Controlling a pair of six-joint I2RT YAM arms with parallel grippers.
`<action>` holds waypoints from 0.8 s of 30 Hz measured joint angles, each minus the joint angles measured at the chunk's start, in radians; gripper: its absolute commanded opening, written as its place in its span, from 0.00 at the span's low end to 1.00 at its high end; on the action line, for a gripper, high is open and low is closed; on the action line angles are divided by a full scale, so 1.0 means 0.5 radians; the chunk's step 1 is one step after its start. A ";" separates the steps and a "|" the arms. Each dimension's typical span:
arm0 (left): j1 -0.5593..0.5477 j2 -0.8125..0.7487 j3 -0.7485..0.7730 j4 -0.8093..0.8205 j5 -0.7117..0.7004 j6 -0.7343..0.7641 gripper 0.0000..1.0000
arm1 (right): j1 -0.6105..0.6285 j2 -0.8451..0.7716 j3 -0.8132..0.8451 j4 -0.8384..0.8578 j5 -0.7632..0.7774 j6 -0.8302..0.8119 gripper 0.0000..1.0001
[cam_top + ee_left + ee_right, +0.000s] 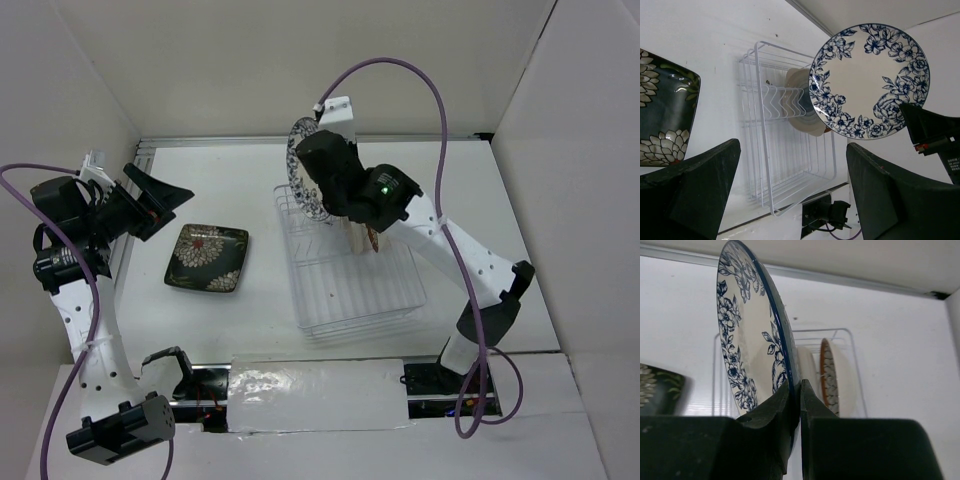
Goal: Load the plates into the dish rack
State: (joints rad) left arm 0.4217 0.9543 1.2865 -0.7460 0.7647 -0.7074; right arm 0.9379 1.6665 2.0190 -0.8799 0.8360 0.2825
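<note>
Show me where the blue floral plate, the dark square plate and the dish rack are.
blue floral plate (869, 80), left wrist view, on its plain white centre.
dark square plate (207, 258), top view, on its flowered middle.
dish rack (360, 290), top view, on its bare wire floor.

lab robot cell: white board walls (250, 60), white table (250, 320), purple cable (385, 61), tape (310, 395) along near edge.

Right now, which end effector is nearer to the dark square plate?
Left. The left end effector hangs open just beside the square plate, apart from it. The right end effector is over the dish rack, shut on the blue flowered plate.
</note>
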 measured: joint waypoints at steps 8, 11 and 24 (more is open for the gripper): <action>0.000 0.028 -0.016 0.026 0.019 0.001 0.99 | 0.221 0.047 0.070 -0.120 0.600 -0.157 0.00; -0.001 0.028 -0.017 0.025 0.009 0.002 0.99 | 0.224 0.056 0.071 -0.199 0.674 -0.114 0.00; -0.002 0.025 -0.051 0.027 -0.001 0.001 0.98 | 0.228 0.064 -0.005 -0.597 0.626 0.275 0.00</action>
State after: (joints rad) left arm 0.4210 0.9668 1.2610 -0.7322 0.7643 -0.7071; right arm 1.0519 1.6985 2.0167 -1.1786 1.1488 0.4198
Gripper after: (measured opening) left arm 0.983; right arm 0.142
